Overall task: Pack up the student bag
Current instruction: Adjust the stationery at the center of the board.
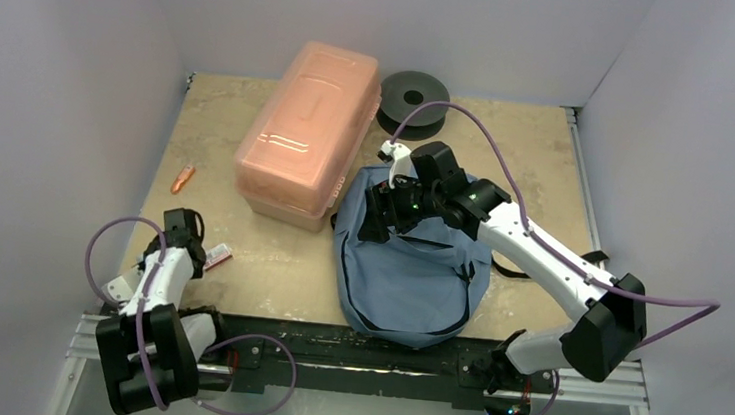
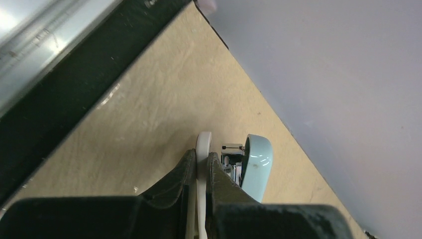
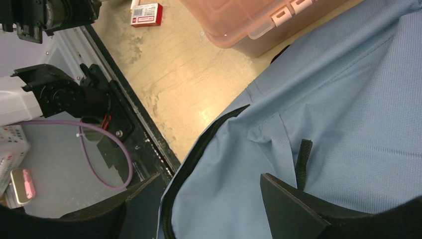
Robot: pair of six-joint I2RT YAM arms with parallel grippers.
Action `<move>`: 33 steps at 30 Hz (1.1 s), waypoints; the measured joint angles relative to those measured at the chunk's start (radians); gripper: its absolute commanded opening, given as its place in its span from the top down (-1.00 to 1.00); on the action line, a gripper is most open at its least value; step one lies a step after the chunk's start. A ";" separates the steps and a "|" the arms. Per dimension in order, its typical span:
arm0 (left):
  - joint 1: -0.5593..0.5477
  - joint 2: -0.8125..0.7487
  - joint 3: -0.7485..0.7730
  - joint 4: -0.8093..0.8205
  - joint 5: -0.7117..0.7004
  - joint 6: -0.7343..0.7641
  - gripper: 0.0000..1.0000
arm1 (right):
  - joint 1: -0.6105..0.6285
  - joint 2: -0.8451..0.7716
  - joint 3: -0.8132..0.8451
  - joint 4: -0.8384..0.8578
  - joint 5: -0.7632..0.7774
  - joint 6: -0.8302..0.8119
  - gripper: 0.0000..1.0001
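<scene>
The student bag (image 1: 408, 276), soft blue-grey with dark zipper trim, lies flat at the table's near middle. My right gripper (image 1: 380, 214) hovers over its upper left part. In the right wrist view it (image 3: 206, 179) stands open just above the bag's fabric (image 3: 348, 99), its fingers either side of the black zipper line (image 3: 199, 149) and a short black cord (image 3: 303, 159); nothing is between them. At the near left, my left gripper (image 2: 201, 157) is shut on the thin white part of a light blue stapler (image 2: 259, 159), held low over the table by the wall.
A translucent pink box (image 1: 305, 132) stands behind and left of the bag, touching it. A black spool (image 1: 413, 101) sits at the back. A small orange item (image 1: 182, 179) and a red-and-white packet (image 1: 217, 253) lie on the left side of the table.
</scene>
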 measured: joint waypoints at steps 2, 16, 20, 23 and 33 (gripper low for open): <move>-0.021 0.022 0.000 0.032 0.014 0.000 1.00 | 0.000 0.000 0.000 0.000 0.000 0.000 -0.51; -0.241 0.129 0.070 -0.001 0.130 -0.008 1.00 | 0.000 -0.072 -0.023 0.024 0.000 0.003 -0.52; -0.322 0.167 0.109 -0.040 0.163 -0.008 1.00 | 0.000 -0.120 -0.046 0.043 -0.001 0.005 -0.52; -0.366 0.202 0.129 -0.041 0.171 -0.009 1.00 | 0.001 -0.148 -0.060 0.047 -0.001 0.005 -0.53; -0.540 0.361 0.267 -0.039 0.206 -0.008 0.85 | 0.004 -0.200 -0.084 0.069 0.000 0.013 -0.53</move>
